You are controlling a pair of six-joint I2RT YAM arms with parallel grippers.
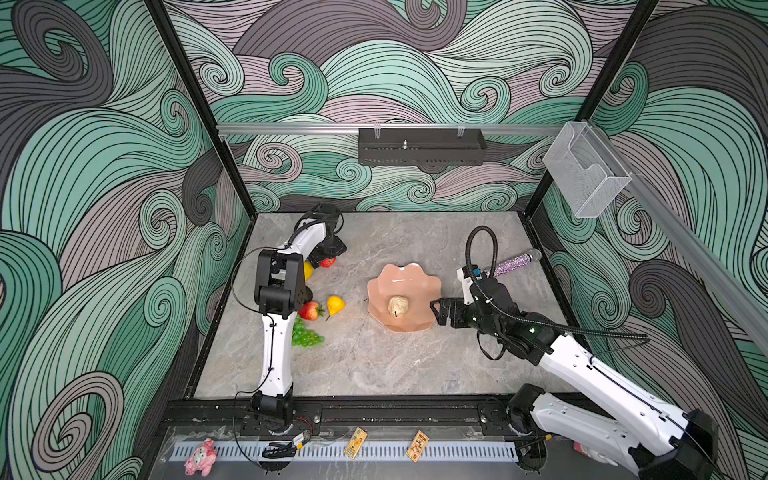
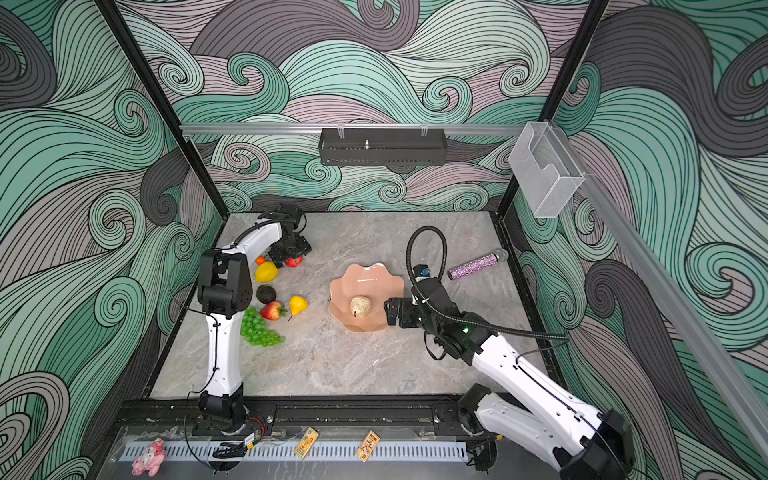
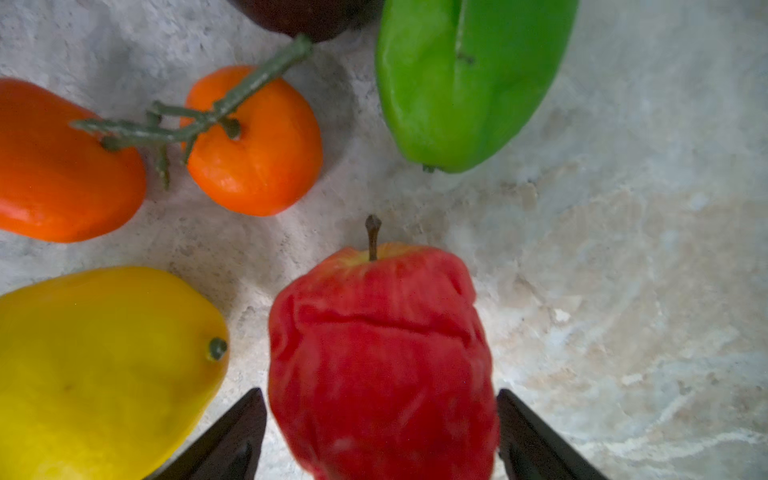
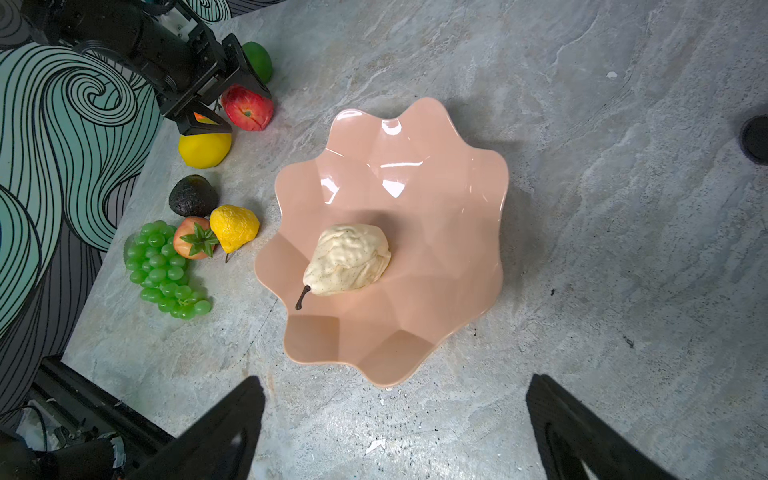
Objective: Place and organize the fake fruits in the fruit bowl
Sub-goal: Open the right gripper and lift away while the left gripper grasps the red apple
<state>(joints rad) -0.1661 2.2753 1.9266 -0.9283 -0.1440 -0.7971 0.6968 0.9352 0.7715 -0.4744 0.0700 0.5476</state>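
One marbled desk [image 1: 374, 365] carries the salmon fruit bowl [image 1: 395, 282] at its middle, holding one beige pear [image 1: 398, 306], with the right hand [image 1: 434, 311] spread and empty at its rim. The left hand [image 3: 379, 392] has a finger on either side of the red apple [image 3: 374, 332] near the back-left corner, but I cannot tell whether it grips. Its arm half-hides the lemon [image 1: 308, 270] and green grapes [image 1: 305, 336] in a top view.

Left gripper [image 3: 379, 395], right gripper [image 4: 395, 379]: jaws apart.
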